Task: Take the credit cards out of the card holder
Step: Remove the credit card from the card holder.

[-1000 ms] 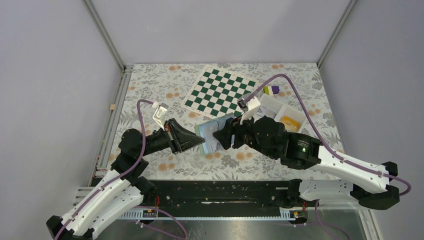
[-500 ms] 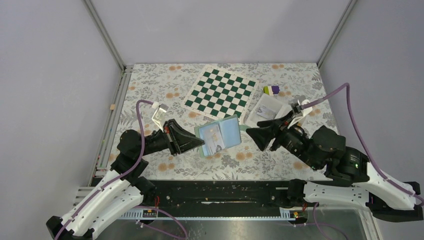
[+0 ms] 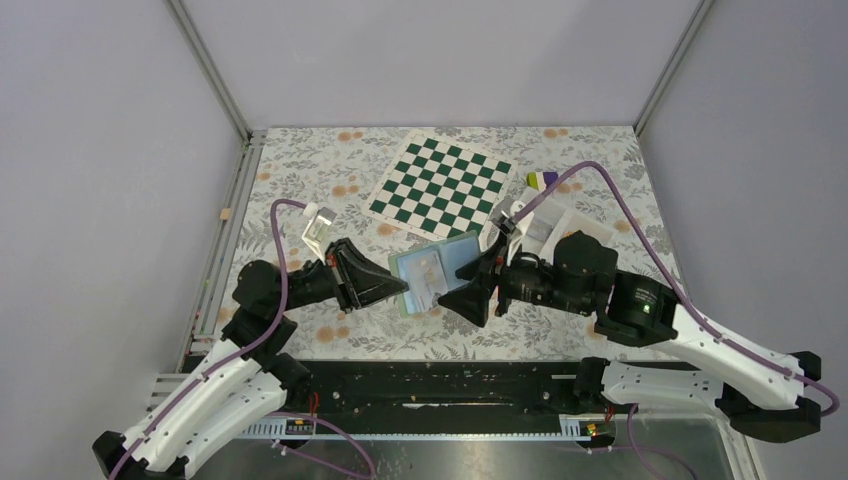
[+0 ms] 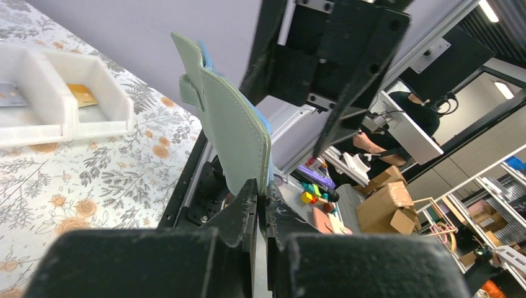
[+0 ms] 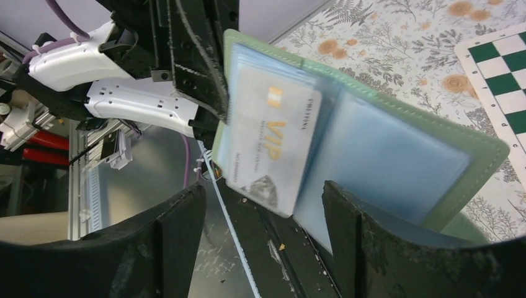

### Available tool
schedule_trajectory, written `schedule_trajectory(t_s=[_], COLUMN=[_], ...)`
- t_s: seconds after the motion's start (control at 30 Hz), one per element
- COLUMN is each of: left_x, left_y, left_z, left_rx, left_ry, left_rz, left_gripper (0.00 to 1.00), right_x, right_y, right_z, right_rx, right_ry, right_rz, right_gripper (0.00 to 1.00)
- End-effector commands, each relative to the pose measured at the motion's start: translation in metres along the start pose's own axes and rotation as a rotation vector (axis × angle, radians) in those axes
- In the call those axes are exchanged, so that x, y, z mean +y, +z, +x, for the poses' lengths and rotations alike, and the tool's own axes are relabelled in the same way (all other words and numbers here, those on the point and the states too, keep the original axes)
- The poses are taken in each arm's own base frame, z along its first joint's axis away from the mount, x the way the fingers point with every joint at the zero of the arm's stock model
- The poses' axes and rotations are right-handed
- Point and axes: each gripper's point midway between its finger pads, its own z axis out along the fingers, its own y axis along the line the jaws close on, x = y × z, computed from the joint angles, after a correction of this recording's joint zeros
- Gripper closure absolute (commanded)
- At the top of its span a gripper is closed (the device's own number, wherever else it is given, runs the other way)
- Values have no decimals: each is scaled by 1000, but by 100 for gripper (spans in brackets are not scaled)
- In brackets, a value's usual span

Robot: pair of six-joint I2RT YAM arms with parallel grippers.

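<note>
Card holder is held open above the floral table, one edge clamped between the closed fingers of the left gripper, its light blue inside facing the right gripper. A whitish credit card with gold VIP print sits in one clear pocket. The right gripper's jaws stand wide apart just before the holder's lower edge, gripping nothing. In the white tray on the table lie an orange-yellow card and a pale grey card.

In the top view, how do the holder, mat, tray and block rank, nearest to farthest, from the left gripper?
1. holder: clamped in the left gripper itself.
2. mat: beyond it, mid-table.
3. tray: to the right.
4. block: far right, beyond the tray.
</note>
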Motion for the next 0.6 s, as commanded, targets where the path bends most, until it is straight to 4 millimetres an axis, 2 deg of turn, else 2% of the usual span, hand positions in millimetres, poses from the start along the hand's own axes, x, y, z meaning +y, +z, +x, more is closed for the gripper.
schedule_trajectory(t_s=[0.0,0.13,0.57], left_x=[-40,-43,-44], left_y=[-1,-1,0], left_z=[-18,-17,-15], left_rx=[-39,-30,-21], left_ry=[77,78,72], left_rz=[143,165,197], left_gripper=[100,100,100], right_x=[21,20,35], right_y=[-1,3,7], right_z=[-18,-17,-19], right_rx=[-17,-7,-14], right_ry=[28,75,160], right_rz=[-161,-201,-334], right_gripper=[25,26,28])
